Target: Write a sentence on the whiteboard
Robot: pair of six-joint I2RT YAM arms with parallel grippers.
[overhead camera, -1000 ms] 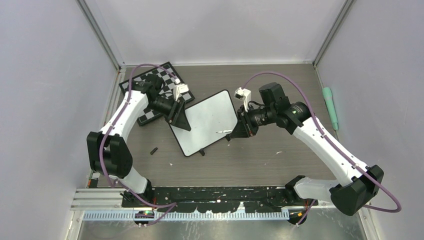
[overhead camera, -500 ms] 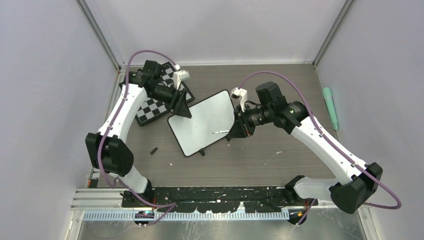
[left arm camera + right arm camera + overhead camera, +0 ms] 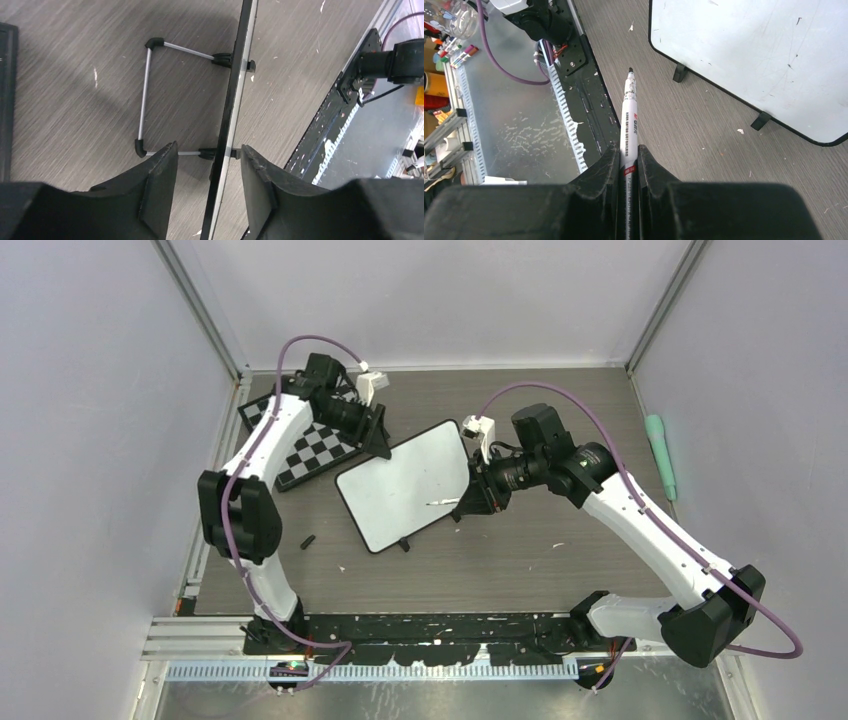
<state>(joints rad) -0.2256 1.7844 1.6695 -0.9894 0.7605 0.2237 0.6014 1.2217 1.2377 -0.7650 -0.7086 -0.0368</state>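
Observation:
The whiteboard (image 3: 405, 485) stands tilted on the table, its face blank apart from a few specks; no sentence shows on it. My left gripper (image 3: 384, 447) is at its far left edge. In the left wrist view my left gripper (image 3: 209, 167) is open, one finger on each side of the board's thin edge (image 3: 235, 95), with gaps both sides; the wire stand (image 3: 145, 90) shows behind it. My right gripper (image 3: 470, 502) is shut on a white marker (image 3: 445, 503), tip near the board's right part. In the right wrist view the marker (image 3: 629, 120) points past the board (image 3: 749, 55), not touching it.
A checkered chessboard (image 3: 315, 445) lies behind and left of the whiteboard, under my left arm. A small black cap (image 3: 309, 540) lies on the table at front left. A green tool (image 3: 660, 455) lies along the foot of the right wall. The black rail (image 3: 574, 60) runs along the near edge.
My left arm has swung from the board's left side toward the far edge, and its gripper now straddles the board's edge. The right arm and marker have hardly moved.

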